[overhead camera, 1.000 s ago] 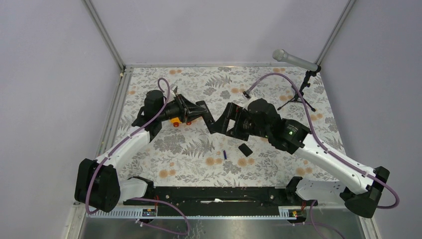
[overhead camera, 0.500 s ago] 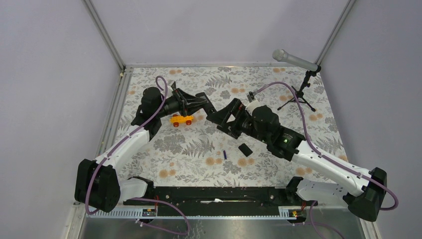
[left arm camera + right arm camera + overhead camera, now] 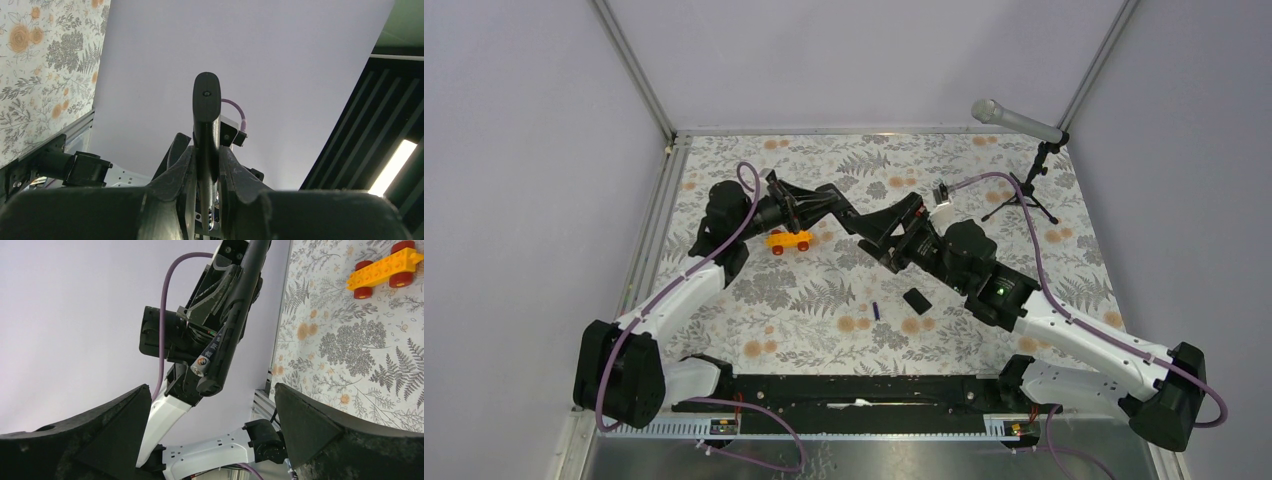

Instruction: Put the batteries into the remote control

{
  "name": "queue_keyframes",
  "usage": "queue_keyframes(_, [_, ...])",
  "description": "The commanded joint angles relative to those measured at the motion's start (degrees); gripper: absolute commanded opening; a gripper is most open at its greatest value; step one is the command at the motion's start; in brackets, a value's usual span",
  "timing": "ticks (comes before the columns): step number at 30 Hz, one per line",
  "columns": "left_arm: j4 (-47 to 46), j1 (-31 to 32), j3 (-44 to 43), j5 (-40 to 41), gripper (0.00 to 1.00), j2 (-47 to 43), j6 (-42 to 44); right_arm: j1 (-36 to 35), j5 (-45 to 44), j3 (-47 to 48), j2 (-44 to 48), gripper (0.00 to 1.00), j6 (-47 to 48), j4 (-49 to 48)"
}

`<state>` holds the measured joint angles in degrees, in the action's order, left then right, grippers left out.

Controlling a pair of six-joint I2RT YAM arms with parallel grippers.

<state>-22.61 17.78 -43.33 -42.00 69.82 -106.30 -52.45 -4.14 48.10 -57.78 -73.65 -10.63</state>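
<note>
the remote control (image 3: pixel 235 315), clamped by the left gripper (image 3: pixel 206 167), could be knocked loose by the wide-open right gripper (image 3: pixel 210 415).

No writing can be read anywhere. The small marks on the remote control (image 3: pixel 227 330) are too blurred to make out.

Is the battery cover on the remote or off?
Off: the cover lies on the table, while the left gripper holds the remote away from it.
</note>
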Motion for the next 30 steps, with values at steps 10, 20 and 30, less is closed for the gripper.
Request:
queue_keyframes(10, [-3.6,-0.3,-0.4,1.6,0.0,-3.0,-2.1,0.0,-6.2,1.0,-0.6,0.94,-4.0,-3.9])
queue_keyframes(20, [-2.8,-0.3,0.3,2.1,0.0,-4.3,-1.7,0.0,-6.9,0.6,-1.1,0.79,-5.9,-2.5])
queue_keyframes(30, [-2.3,-0.3,-0.1,1.9,0.0,-5.1,-1.6,0.1,-5.3,0.8,-2.9,0.76,-6.6,-2.5])
